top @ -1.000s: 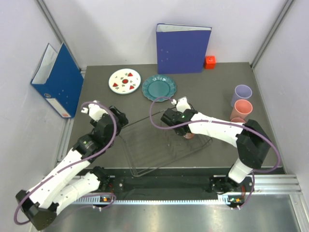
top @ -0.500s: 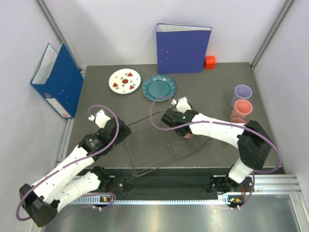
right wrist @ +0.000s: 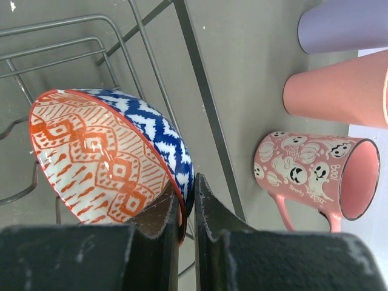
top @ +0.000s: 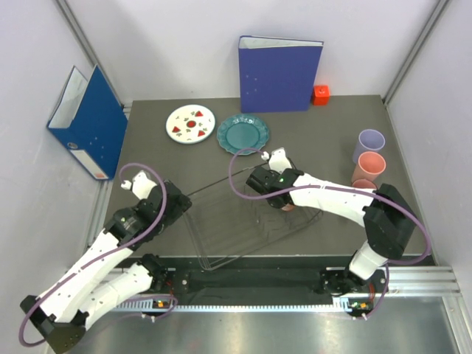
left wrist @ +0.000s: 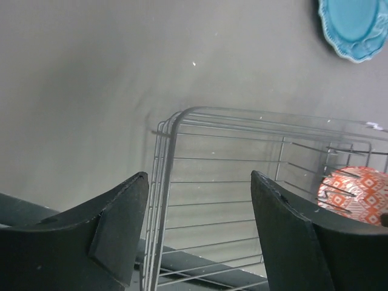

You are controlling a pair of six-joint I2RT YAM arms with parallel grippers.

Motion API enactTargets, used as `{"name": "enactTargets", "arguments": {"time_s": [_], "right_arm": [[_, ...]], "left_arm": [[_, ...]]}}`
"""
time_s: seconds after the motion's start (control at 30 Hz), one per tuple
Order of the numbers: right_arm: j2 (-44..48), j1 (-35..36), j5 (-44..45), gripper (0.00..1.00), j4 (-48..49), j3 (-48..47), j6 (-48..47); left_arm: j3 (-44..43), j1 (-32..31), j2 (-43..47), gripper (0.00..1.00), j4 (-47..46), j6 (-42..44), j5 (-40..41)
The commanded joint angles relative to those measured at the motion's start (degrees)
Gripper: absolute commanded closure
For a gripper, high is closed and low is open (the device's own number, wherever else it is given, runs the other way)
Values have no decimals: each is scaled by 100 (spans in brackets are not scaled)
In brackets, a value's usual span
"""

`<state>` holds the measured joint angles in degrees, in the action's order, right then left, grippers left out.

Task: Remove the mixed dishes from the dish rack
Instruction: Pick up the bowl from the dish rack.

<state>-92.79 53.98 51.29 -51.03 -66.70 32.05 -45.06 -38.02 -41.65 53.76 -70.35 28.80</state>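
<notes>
A blue binder (top: 88,122) leans against the left wall; near it the left gripper (left wrist: 197,239) hangs just off the left end of the dish rack (top: 228,228), its fingers spread wide with nothing between them. At the back of the table (top: 317,140) the white plate (top: 190,124) and the teal plate (top: 243,134) lie flat, side by side, outside the rack; a purple binder (top: 279,72) stands behind them. At the rack's right end the right gripper (right wrist: 185,212) is pinched on the rim of the bowl (right wrist: 97,157), which tilts on edge among the wire dividers. A red cube (top: 320,94) sits beside the purple binder. To the right of the rack stand the lavender cup (right wrist: 345,24), the pink cup (right wrist: 339,91) and the pink mug (right wrist: 315,173), close together on the table.
</notes>
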Motion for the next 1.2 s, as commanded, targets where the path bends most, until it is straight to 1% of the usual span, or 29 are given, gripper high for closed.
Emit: {"name": "enactTargets", "arguments": {"time_s": [0.0,0.1,0.27,0.37,0.4,0.47,0.5,0.57,0.6,0.63,0.77,0.8,0.87,0.9,0.93,0.97,1.0,1.17], "right_arm": [[297,52,-216,100,453,60,179],[315,60,-224,100,506,95,187],[297,52,-251,100,532,139,187],[323,52,-268,100,541,174,196],[323,52,-268,100,558,175,187],[315,52,-268,100,550,183,187],[315,52,-268,100,558,183,187],[306,52,-277,100,541,175,196],[297,43,-277,100,541,166,187],[306,52,-277,100,532,166,196],[297,60,-277,100,532,157,196],[271,52,-277,100,515,148,187],[244,52,-268,100,488,122,187],[218,60,-268,100,480,113,170],[218,60,-260,100,471,96,161],[183,60,-233,100,453,78,152],[157,87,-207,100,436,60,143],[-54,166,153,100,146,-133,161]], "left_arm": [[-425,-4,69,28,740,21,214],[-171,-4,69,31,751,-23,31],[549,-4,192,36,127,-23,-409],[717,5,78,38,-75,56,-542],[761,-4,43,43,-146,100,-577],[832,5,-36,49,-286,126,-577],[858,5,-54,57,-348,179,-586],[902,5,-115,67,-497,232,-630],[902,-4,-150,87,-541,302,-647],[911,5,-168,100,-585,354,-665],[771,5,-308,100,-796,758,-665],[718,-4,-439,100,-892,1046,-647],[490,-4,-624,100,-989,1329,-647],[402,5,-843,100,-1077,1626,-647],[219,5,-941,100,-1139,1777,-665],[121,-4,-1055,100,-1200,2109,-761],[-124,-4,-1291,100,-1166,2200,-770],[-670,5,-1802,100,-1306,3051,-840]]}}
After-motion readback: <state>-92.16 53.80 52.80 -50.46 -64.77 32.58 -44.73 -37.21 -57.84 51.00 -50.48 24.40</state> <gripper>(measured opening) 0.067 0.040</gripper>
